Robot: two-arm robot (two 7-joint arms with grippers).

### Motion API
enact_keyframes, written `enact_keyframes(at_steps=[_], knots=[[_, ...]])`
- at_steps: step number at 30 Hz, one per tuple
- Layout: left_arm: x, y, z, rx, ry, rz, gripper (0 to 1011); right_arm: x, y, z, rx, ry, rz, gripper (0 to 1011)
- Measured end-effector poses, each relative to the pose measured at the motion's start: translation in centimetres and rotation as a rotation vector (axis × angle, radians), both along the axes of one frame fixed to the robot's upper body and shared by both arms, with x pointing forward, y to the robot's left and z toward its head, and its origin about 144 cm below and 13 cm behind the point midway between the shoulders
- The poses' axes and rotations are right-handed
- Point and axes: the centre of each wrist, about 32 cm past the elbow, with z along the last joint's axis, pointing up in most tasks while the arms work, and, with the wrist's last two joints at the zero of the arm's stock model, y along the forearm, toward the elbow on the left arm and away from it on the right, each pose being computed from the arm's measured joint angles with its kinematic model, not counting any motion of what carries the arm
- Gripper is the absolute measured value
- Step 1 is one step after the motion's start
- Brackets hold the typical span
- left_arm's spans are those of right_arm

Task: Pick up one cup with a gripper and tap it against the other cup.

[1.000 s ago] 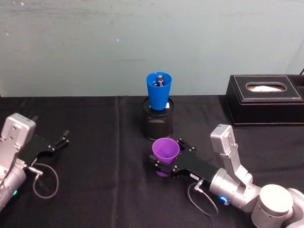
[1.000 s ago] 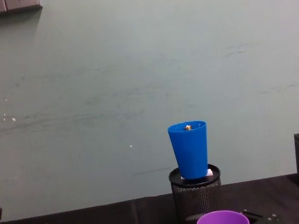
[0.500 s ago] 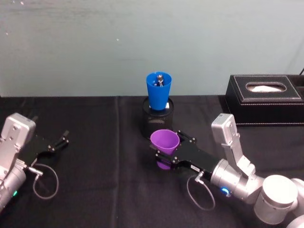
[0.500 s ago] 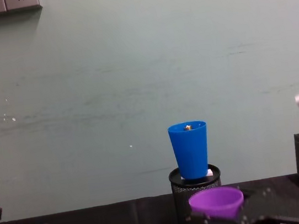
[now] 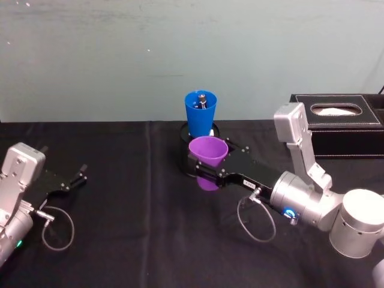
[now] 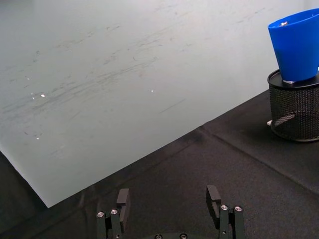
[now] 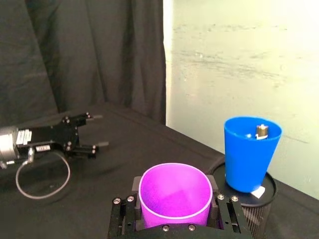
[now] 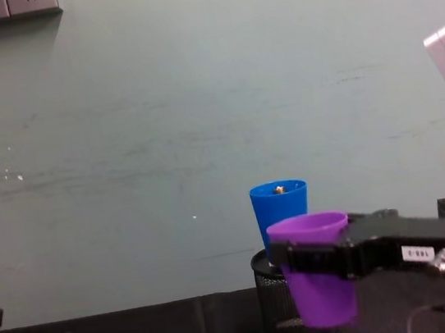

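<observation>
My right gripper (image 5: 205,166) is shut on the purple cup (image 5: 208,158) and holds it upright above the table, close in front of the blue cup (image 5: 200,114). In the chest view the purple cup (image 8: 316,273) overlaps the lower part of the blue cup (image 8: 278,207); I cannot tell whether they touch. From the right wrist the purple cup (image 7: 174,194) sits between the jaws with the blue cup (image 7: 250,153) a little beyond it. The blue cup stands on an upturned black mesh pen holder (image 7: 254,213). My left gripper (image 5: 78,177) rests open on the table at the far left.
A black tissue box (image 5: 338,124) stands at the back right of the black tablecloth (image 5: 132,210). A pale green wall (image 5: 120,54) rises right behind the table. A grey cable (image 5: 57,228) loops beside the left arm.
The right gripper has lifted the purple cup off the table and carried it up and toward the blue cup. The left arm has not moved.
</observation>
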Motion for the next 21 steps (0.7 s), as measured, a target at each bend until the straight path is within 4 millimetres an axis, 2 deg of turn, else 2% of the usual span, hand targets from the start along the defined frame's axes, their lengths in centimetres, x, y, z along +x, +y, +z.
enact_keyframes(at_steps=[14, 21], knots=[[0.0, 0.0, 0.0, 0.0, 0.0, 0.0, 1000, 0.3, 0.4, 3.9, 0.027, -0.015, -0.015, 735], [0.0, 0.0, 0.0, 0.0, 0.0, 0.0, 1000, 0.3, 0.4, 4.2, 0.028, -0.016, -0.018, 735]])
